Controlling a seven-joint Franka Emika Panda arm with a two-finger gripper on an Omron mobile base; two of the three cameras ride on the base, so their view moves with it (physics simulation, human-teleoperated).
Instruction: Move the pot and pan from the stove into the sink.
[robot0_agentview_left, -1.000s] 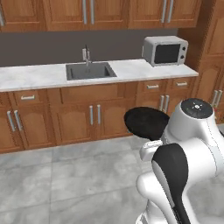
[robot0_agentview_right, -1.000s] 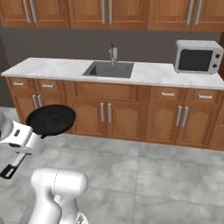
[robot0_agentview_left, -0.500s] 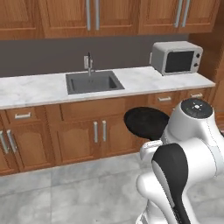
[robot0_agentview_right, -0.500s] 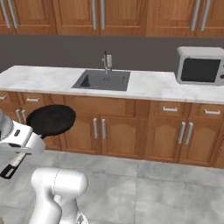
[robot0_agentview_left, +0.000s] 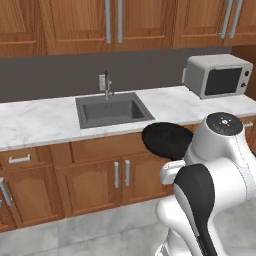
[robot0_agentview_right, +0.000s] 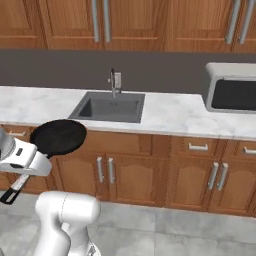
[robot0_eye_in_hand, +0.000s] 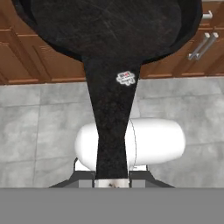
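While the pan (robot0_agentview_right: 58, 136) is carried in the air in front of the wooden lower cabinets (robot0_agentview_left: 95, 177), it is held only by its thin handle (robot0_eye_in_hand: 110, 118), on which the gripper (robot0_eye_in_hand: 112, 183) is clamped around the middle. In the hand view the round black body is seen at the far end of the handle, with grey floor tiles (robot0_eye_in_hand: 39, 118) underneath. The pan is above counter height and short of the sink (robot0_agentview_left: 112, 110), which is recessed in the white marble counter (robot0_agentview_left: 35, 122) straight ahead, with a slim faucet (robot0_agentview_left: 106, 84) behind it.

A slip is judged the main risk: the pan's weight sits far from the grip, so the handle could rotate between the jaws and the pan tip or drop to the floor. The counter edge could also be struck if the pan is not kept raised.

The basin appears empty. Nothing is seen inside the pan. A microwave (robot0_agentview_left: 218, 75) stands on the counter to the right.
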